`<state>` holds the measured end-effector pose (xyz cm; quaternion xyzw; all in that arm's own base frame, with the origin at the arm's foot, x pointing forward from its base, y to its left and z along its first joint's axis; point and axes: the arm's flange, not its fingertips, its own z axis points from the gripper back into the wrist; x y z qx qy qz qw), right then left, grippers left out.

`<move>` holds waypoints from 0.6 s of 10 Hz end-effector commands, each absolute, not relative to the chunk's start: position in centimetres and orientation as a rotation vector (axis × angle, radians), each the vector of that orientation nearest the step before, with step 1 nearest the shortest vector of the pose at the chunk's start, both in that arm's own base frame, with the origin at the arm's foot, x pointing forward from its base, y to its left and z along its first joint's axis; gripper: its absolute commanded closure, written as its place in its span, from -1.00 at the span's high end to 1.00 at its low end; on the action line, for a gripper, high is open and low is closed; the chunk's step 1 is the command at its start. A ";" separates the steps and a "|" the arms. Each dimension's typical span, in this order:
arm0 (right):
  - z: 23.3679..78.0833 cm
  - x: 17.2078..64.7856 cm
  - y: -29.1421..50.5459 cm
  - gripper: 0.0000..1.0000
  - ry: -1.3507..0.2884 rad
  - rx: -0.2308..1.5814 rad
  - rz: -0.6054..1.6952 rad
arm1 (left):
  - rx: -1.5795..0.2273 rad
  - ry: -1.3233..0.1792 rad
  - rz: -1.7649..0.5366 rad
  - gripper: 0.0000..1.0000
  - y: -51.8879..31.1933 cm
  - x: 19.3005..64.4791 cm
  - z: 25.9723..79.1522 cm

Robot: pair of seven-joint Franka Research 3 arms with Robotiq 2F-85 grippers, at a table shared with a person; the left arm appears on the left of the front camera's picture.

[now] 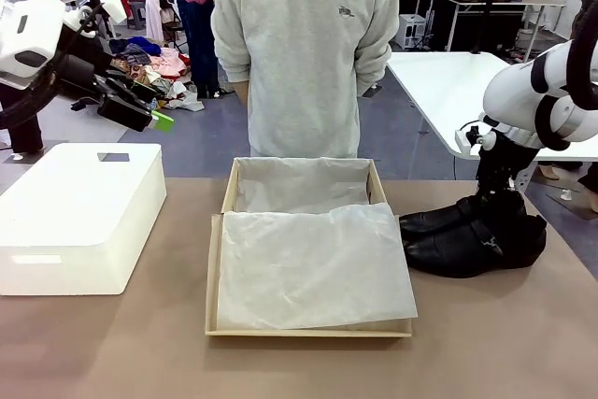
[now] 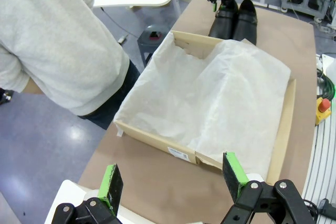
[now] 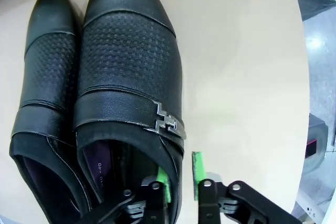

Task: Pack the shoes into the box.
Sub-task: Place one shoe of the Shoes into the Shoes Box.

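The shoes (image 1: pixel 467 240), a glossy black pair with a metal buckle strap, lie side by side on the table right of the box (image 1: pixel 224 203); they also show in the left wrist view (image 2: pixel 236 22). The box is tan cardboard, lined with loose white tissue paper (image 1: pixel 313 263). My right gripper (image 1: pixel 500 207) is down on the farther shoe. One finger is inside the shoe's opening and one outside, drawn in narrow on its side wall (image 3: pixel 179 174). My left gripper (image 1: pixel 154 119) hangs open high at the left, looking down on the box (image 2: pixel 283 129) with nothing between its pads (image 2: pixel 173 179).
A white plastic block (image 1: pixel 79 212) sits on the table's left side. A person in a grey sweatshirt (image 1: pixel 304 53) stands at the far edge behind the box, arms behind the back. A white table (image 1: pixel 448 81) stands beyond on the right.
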<state>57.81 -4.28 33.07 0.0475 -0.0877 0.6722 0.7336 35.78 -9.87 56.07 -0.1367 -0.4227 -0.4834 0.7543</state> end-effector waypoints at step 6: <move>35.4 59.2 -5.2 -1.00 -0.230 0.091 1.376 | -0.311 -0.925 -1.060 1.00 -9.8 35.9 56.0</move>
